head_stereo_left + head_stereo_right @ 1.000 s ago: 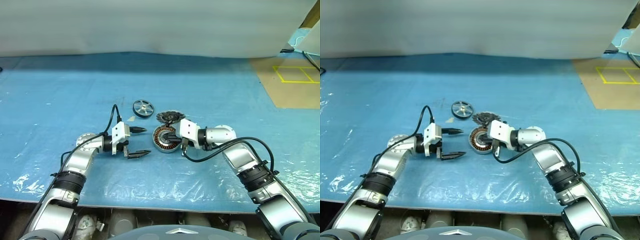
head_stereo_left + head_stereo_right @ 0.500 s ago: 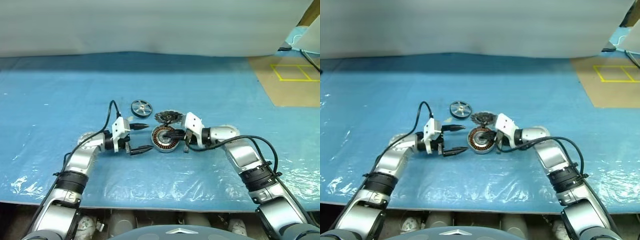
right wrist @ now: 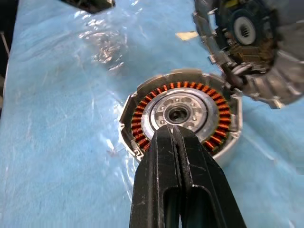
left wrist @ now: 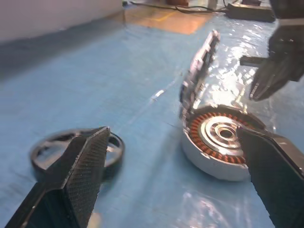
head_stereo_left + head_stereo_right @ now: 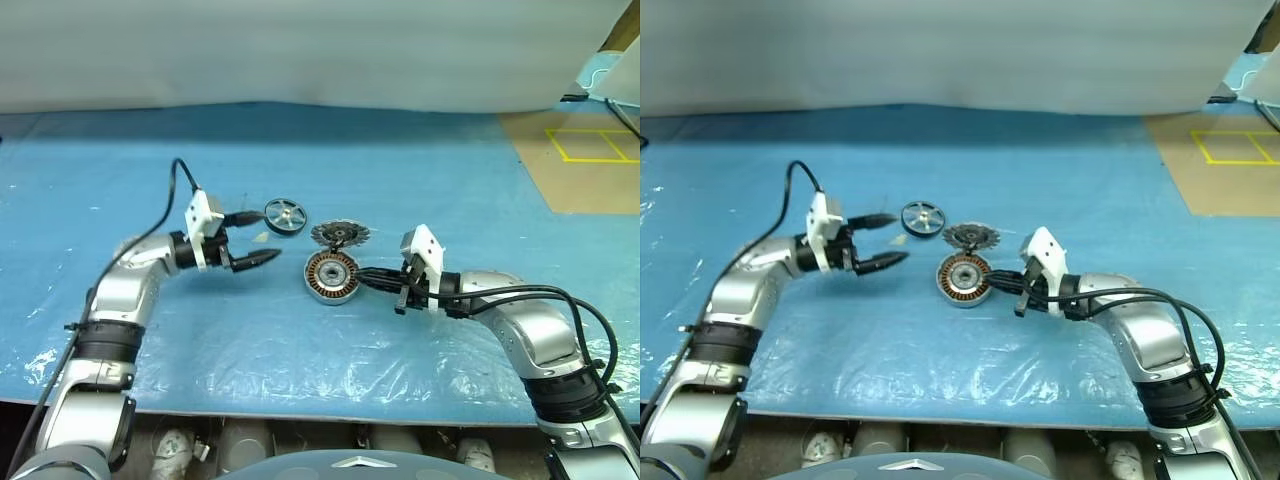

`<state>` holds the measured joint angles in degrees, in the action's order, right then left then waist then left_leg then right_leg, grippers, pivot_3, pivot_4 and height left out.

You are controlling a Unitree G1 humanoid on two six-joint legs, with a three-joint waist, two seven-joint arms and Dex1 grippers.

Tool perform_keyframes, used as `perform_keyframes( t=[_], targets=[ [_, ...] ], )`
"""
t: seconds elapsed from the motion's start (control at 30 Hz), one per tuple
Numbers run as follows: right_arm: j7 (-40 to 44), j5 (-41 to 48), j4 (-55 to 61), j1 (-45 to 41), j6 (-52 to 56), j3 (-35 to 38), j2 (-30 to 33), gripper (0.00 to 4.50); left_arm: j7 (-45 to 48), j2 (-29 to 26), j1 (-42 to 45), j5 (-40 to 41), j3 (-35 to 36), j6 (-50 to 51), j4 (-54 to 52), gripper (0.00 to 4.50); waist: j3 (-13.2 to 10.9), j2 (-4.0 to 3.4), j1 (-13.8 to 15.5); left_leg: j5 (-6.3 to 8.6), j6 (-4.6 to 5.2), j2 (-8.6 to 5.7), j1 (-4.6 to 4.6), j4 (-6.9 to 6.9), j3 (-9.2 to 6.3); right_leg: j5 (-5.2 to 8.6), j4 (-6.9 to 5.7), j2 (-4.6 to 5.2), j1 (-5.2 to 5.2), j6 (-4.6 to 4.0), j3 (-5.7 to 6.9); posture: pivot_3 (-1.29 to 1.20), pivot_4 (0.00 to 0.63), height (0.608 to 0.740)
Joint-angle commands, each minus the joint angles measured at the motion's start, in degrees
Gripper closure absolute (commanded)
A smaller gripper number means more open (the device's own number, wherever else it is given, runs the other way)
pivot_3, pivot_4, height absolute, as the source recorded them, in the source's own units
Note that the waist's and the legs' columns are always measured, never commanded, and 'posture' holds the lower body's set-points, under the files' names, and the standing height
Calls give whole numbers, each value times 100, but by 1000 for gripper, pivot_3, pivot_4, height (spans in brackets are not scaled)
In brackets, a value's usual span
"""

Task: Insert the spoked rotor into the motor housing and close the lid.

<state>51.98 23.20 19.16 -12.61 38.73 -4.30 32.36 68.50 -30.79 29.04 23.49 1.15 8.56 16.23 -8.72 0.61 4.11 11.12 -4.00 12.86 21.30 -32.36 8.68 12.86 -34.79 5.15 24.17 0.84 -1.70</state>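
Spoked rotor point(image 4: 76, 152) partly behind left tool point(image 4: 175, 171) fingers; lid point(image 3: 247, 38) edge-cropped

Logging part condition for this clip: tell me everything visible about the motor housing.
The motor housing is a short round silver metal can lying open-side up on the blue sheet. Inside, copper-orange windings ring a pale silvery hub with a dark centre hole. The toothed lid stands raised, joined at its far edge. Nothing grips it.
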Motion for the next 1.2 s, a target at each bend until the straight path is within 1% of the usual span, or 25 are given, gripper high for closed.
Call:
perform_keyframes(
  t=[0.03,0.07,0.13,0.23,0.37,0.47,0.63,0.73,0.9,1.0,1.2],
  targets=[
    [-142,195,341,35,-8,218,37,4477,-109,-97,612,-68,189,-45,469,0,0,0,2,0,0,0,-1,-2,0,0,0,0,-1,0,0,0,150,740],
    [-187,182,315,19,-26,224,25,4477,-171,-70,802,-147,180,-118,651,0,0,0,3,0,0,-1,-2,-4,0,0,-1,0,-2,0,-2,0,150,740],
    [-289,150,220,-58,-81,222,-34,4477,-603,157,1266,-300,184,-216,926,0,0,0,6,-1,-1,-1,1,-11,0,0,-2,1,-4,1,-1,0,150,740],
    [-437,154,149,-147,-98,203,-146,4477,-887,398,1821,-686,-65,-332,1373,0,0,1,41,-1,-1,-4,13,-21,-6,-5,-1,3,-4,9,1,0,150,740],
    [-532,76,117,-107,-184,131,-185,4477,-835,531,2488,-1341,-553,-595,2257,0,0,1,48,-2,-1,-4,16,-20,-12,-15,-3,2,-4,25,5,0,150,740],
    [-676,-4,116,-13,-254,138,-211,4477,-817,645,2907,-1819,-879,-1005,3004,0,-1,2,40,-2,-2,-4,15,-15,-13,-17,-2,0,-4,28,5,0,150,740],
    [-878,5,246,215,-276,223,-246,4477,-131,547,3377,-2491,-1416,-1632,3978,0,-3,5,67,-2,-2,-7,18,-14,-16,-18,0,1,-4,31,6,0,150,740],
    [-985,-32,302,371,-317,212,-245,4477,-12,479,3678,-2867,-1606,-2121,4531,0,-5,8,101,-2,-2,-6,18,-14,-17,-19,-1,1,-4,32,8,0,150,740],
    [-1138,-9,380,448,-319,198,-286,4477,-127,554,4092,-3236,-1667,-2554,5155,0,-7,10,159,-1,-3,-8,19,-18,-18,-21,-2,4,-5,36,7,0,150,740],
    [-1178,-26,379,477,-341,188,-288,4477,-416,662,4282,-3409,-1647,-2581,5392,0,-7,12,163,-1,-3,-8,19,-20,-20,-22,-2,4,-8,37,7,0,150,740],
    [-1241,-76,355,496,-385,157,-275,4477,-597,866,4395,-3679,-1682,-2573,5614,0,-9,14,156,-1,-3,-8,21,-19,-23,-23,-2,3,-8,38,9,0,150,740]
  ],
)
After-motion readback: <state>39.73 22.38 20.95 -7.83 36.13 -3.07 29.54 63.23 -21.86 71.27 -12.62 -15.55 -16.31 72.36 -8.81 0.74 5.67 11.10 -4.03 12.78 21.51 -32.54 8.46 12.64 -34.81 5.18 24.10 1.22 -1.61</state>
